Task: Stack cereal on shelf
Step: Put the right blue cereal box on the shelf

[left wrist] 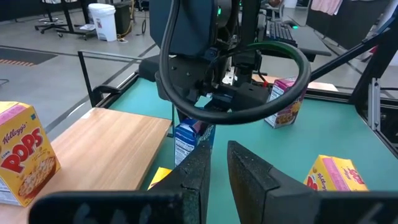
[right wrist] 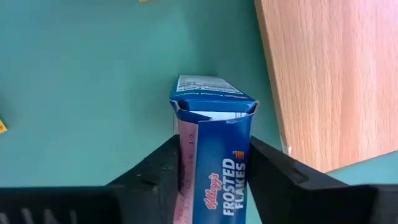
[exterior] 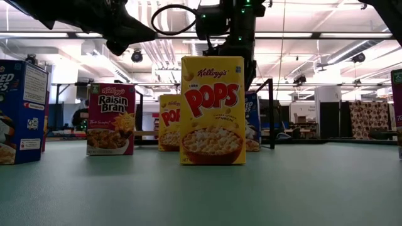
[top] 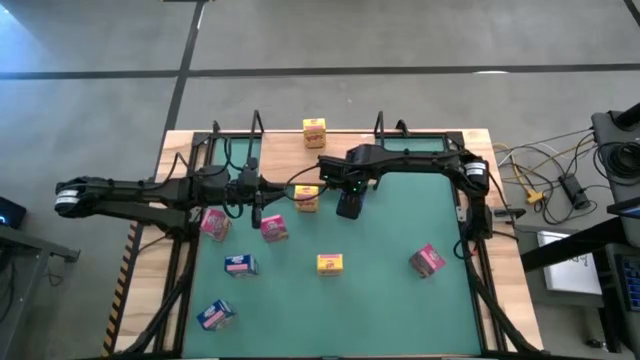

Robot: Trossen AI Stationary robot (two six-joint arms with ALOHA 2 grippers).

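Foreground: blue cereal box [right wrist: 212,155] between right gripper [right wrist: 214,177] fingers, closing on it, beside shelf [right wrist: 336,74] | Left gripper [left wrist: 214,177] closed, idle | Technique: squeeze squarely, lift straight, then cross onto board.

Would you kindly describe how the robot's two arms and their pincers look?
Both are dark, jointed arms. The left arm has a pale band at its outer end and looping black cables. The right pincer has two broad matte-black fingers; its wrist housing shows small green lights.

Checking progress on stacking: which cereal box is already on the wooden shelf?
The yellow Pops box at the shelf's far edge; every other box sits on the green mat.
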